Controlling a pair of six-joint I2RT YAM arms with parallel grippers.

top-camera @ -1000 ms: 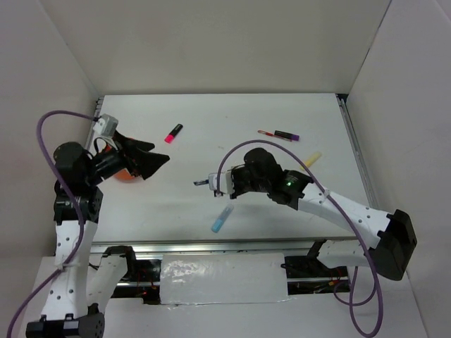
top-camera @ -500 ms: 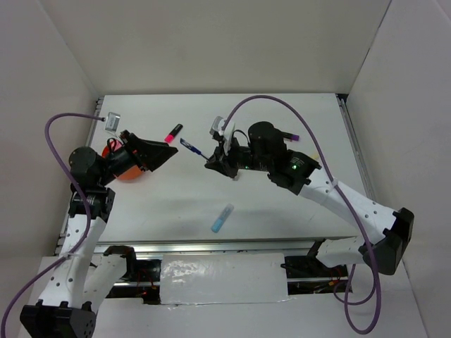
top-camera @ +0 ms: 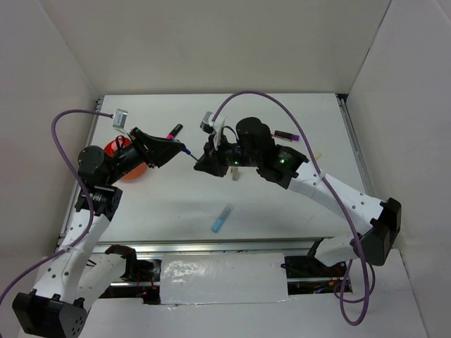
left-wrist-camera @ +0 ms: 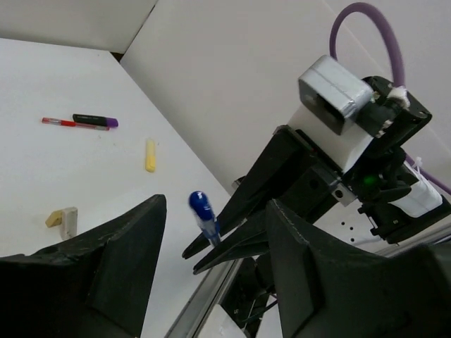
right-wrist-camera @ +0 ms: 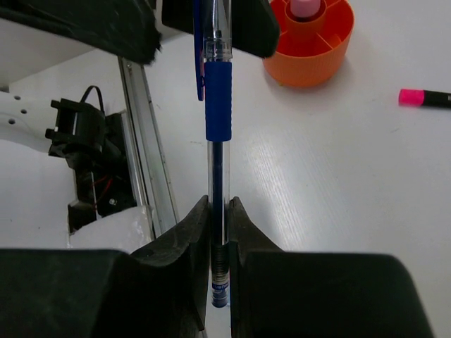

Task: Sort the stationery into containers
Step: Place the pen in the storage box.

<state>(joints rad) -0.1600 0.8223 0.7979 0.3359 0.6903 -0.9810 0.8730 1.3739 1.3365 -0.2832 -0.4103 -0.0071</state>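
Note:
My right gripper (top-camera: 200, 164) is shut on a thin blue pen (top-camera: 187, 150) and holds it in the air, pointing left. In the right wrist view the pen (right-wrist-camera: 218, 120) stands clamped between the fingers (right-wrist-camera: 190, 232). My left gripper (top-camera: 173, 150) is open, and the pen's capped end (left-wrist-camera: 204, 215) sits between its fingers without touching them. The orange cup (top-camera: 114, 150) lies behind the left gripper; it holds a pink item (right-wrist-camera: 305, 7). A pink highlighter with a black cap (top-camera: 173, 130), a light blue highlighter (top-camera: 223, 218) and a beige block (top-camera: 235, 171) lie on the table.
A red pen (left-wrist-camera: 56, 122), a purple-black highlighter (top-camera: 287, 134) and a yellow highlighter (left-wrist-camera: 149, 155) lie at the back right. White walls enclose the table on three sides. A metal rail (top-camera: 211, 244) runs along the near edge.
My right gripper carried the blue pen up and left. My left gripper swung right until its open fingers flank the pen's end.

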